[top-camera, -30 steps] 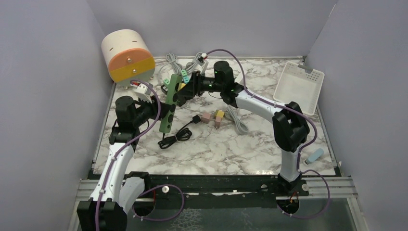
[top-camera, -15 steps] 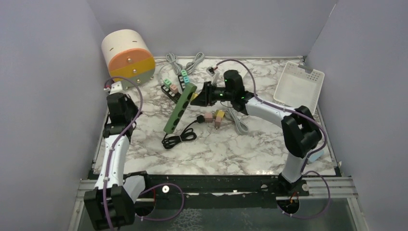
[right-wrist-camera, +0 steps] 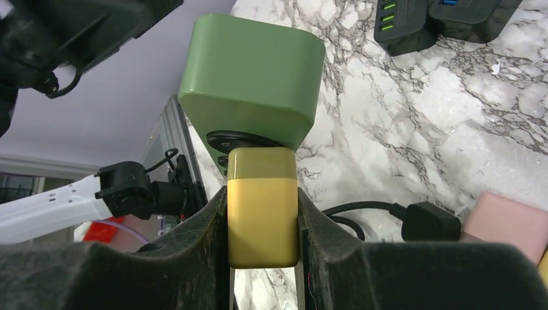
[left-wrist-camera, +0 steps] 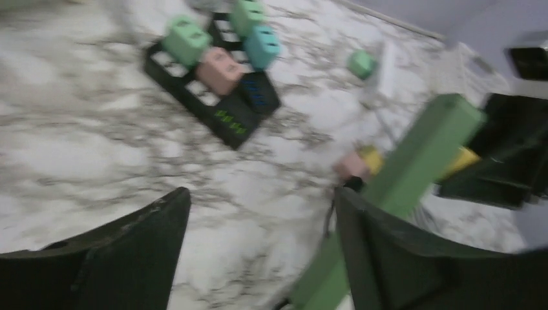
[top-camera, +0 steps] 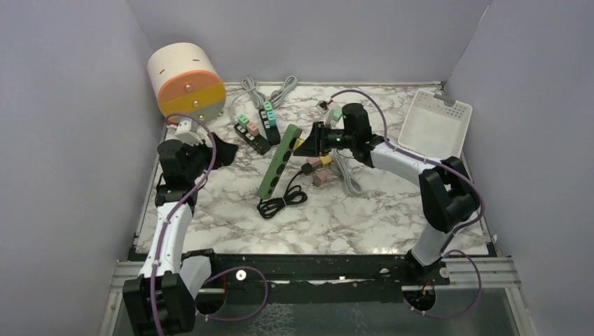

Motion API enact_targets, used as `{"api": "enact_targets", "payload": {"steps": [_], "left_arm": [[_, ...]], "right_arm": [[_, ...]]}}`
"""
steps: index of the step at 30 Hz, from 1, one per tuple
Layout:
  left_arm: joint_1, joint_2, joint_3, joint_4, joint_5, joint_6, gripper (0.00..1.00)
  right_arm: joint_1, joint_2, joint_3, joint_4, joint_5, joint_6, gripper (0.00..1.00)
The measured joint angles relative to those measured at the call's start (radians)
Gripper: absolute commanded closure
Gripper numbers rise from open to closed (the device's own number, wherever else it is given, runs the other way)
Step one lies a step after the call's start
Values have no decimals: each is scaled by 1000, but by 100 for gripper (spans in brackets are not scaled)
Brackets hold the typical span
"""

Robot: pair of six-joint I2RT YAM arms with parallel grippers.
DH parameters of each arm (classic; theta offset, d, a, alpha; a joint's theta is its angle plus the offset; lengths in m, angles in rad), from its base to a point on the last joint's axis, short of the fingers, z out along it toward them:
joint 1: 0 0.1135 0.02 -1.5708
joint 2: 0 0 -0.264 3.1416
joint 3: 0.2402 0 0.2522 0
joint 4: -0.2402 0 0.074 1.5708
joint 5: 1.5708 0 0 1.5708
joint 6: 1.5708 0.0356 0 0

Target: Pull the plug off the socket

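Observation:
The green socket strip (top-camera: 279, 162) slants across the middle of the table, and its upper end (right-wrist-camera: 255, 77) fills the top of the right wrist view. A yellow plug (right-wrist-camera: 263, 206) sits against a round socket of that strip. My right gripper (right-wrist-camera: 263, 258) is shut on the plug, one finger on each side; from above it (top-camera: 312, 142) stands at the strip's far end. My left gripper (top-camera: 220, 150) is off to the left, apart from the strip. Its jaws (left-wrist-camera: 262, 197) stand wide open with only marble between them, the green strip (left-wrist-camera: 413, 161) beyond the right finger.
Two black power strips (top-camera: 252, 129) carrying green, pink and blue adapters lie at the back. Loose pink and yellow adapters (top-camera: 319, 171), a coiled black cord (top-camera: 284, 199) and grey cables (top-camera: 344, 175) lie nearby. A white tray (top-camera: 434, 126) leans back right; a cream-and-orange drum (top-camera: 185, 80) stands back left.
My left gripper has let go of the green strip, opened and drawn back to the left. The right gripper has moved right with the plug, carrying the strip along.

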Motion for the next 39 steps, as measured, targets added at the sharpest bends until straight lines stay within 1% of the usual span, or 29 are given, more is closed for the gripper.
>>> {"api": "enact_targets", "payload": {"steps": [2,4,7,9,12,16,17,18,19,20,25,27,29,30,31,32,33,34,36,39], "left_arm": [[-70,1,-4,44,124,-2,1],[-171,8,12,44,217,45,1],[-289,43,39,38,304,98,1],[-341,78,50,32,323,122,1],[-408,141,59,5,308,156,1],[-456,221,89,-34,271,183,1],[-467,239,98,-41,259,185,11],[-476,260,109,-43,238,187,56],[-486,280,120,-46,217,187,96],[-496,300,132,-51,197,188,100],[-526,372,195,-115,62,220,100],[-509,377,204,-131,56,223,100],[-462,373,203,-148,98,228,100],[-402,365,199,-174,74,204,100],[-272,364,190,-194,30,182,100],[-187,367,185,-204,-17,170,100],[-86,368,177,-215,-91,153,100],[-10,365,169,-233,-157,140,100],[54,350,153,-272,-241,113,100],[63,333,135,-310,-277,89,100]], "right_arm": [[3,34,29,1,-11,8,99],[6,58,55,0,-21,17,99],[15,70,87,-3,-33,21,99],[23,71,107,-3,-36,21,99],[43,71,130,-2,-40,21,99],[67,71,134,-3,-43,21,99],[71,71,134,-4,-43,21,99],[74,71,134,-3,-44,21,99],[77,71,134,-3,-47,21,99],[80,71,134,-3,-48,21,99],[75,71,137,-34,-2,41,99],[77,71,138,-42,19,35,99],[87,65,137,-42,52,25,99],[89,45,124,-55,39,14,99],[87,1,95,-75,32,4,99],[81,-36,77,-89,27,-2,99],[72,-85,60,-95,24,-9,99],[63,-124,52,-97,21,-11,99],[48,-186,45,-92,20,-16,99],[30,-209,39,-93,29,-27,99]]}}
